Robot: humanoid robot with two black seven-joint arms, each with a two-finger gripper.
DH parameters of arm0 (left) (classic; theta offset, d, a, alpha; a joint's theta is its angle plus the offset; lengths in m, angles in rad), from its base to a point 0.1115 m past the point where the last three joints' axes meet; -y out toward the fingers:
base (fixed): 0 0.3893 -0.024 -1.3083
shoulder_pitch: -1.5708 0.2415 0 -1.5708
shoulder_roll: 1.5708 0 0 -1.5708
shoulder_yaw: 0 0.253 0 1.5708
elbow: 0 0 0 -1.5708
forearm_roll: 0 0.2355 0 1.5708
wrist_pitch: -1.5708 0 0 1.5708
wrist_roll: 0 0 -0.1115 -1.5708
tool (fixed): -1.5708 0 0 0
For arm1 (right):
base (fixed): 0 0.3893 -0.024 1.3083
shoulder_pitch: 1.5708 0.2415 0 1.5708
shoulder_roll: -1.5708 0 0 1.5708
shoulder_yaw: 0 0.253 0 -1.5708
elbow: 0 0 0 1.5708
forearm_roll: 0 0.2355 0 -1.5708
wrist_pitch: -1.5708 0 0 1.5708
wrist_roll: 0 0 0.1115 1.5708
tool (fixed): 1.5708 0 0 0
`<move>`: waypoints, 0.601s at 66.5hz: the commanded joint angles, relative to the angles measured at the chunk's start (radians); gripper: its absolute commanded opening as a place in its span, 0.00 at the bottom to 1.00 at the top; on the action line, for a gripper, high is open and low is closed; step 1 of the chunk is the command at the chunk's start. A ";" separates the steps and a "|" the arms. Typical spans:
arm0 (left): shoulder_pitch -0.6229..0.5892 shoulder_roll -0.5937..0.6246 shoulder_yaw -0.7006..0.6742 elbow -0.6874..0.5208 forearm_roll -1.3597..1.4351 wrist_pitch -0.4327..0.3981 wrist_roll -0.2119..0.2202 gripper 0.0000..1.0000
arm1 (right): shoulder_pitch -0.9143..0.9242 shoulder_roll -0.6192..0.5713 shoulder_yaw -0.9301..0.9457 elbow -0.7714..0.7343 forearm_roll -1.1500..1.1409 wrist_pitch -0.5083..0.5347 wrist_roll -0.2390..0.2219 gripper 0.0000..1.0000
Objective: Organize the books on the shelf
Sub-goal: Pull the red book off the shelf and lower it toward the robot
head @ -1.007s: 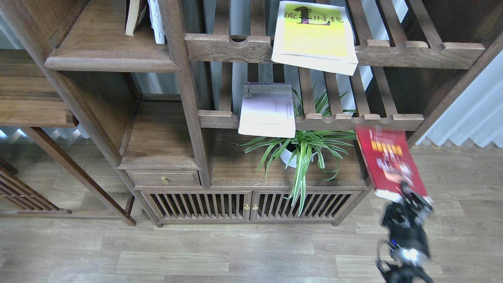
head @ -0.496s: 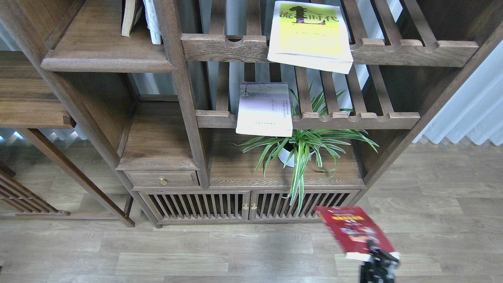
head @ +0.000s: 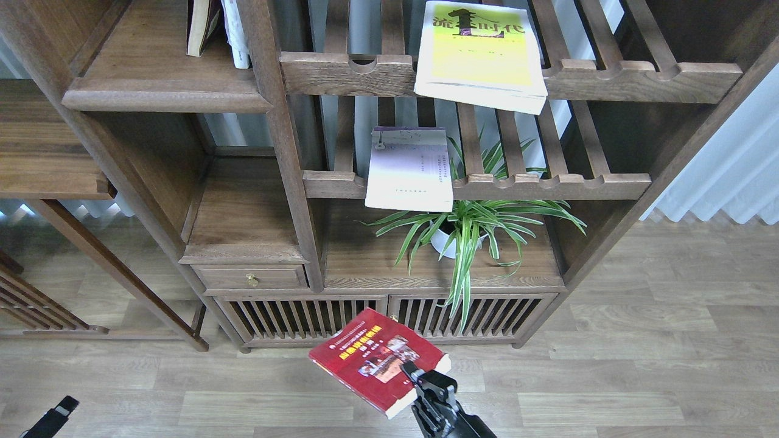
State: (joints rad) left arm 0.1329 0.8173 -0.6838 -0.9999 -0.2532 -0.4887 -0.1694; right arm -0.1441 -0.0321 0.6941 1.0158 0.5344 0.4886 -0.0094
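My right gripper (head: 415, 373) is shut on the near right corner of the dark red book (head: 377, 359) and holds it tilted, low in front of the cabinet doors. The yellow-green book (head: 481, 55) lies flat on the upper slatted rack and overhangs its front rail. The pale lilac-white book (head: 411, 170) lies on the lower slatted rack, also overhanging. The solid shelf (head: 164, 91) is at the upper left, with two books standing at its back right. A dark tip of my left gripper (head: 53, 416) shows at the bottom left, too small to read.
A potted spider plant (head: 468, 228) stands on the cabinet top under the lilac book. A small drawer (head: 251, 277) and slatted cabinet doors (head: 389, 316) sit below. A vertical post (head: 280, 134) separates the solid shelf from the racks. A white curtain (head: 724, 176) hangs at the right.
My right gripper has carried the red book from beside the rack's right end down and left to low in front of the cabinet. The left arm's tip has come into view.
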 commanded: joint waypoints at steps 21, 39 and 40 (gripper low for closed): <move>-0.197 0.042 0.037 0.102 0.023 0.000 0.136 1.00 | 0.066 -0.003 -0.001 -0.008 -0.043 0.000 -0.001 0.05; -0.254 0.010 0.035 0.086 0.120 0.000 0.261 1.00 | 0.124 -0.019 -0.002 -0.002 -0.120 0.000 0.000 0.05; -0.246 0.005 0.029 0.083 0.118 0.000 0.261 1.00 | 0.126 -0.022 -0.002 0.001 -0.137 0.000 0.000 0.05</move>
State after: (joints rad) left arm -0.1178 0.8487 -0.6480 -0.9025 -0.1508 -0.4887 0.0726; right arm -0.0350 -0.0450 0.6934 1.0079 0.4469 0.4886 -0.0102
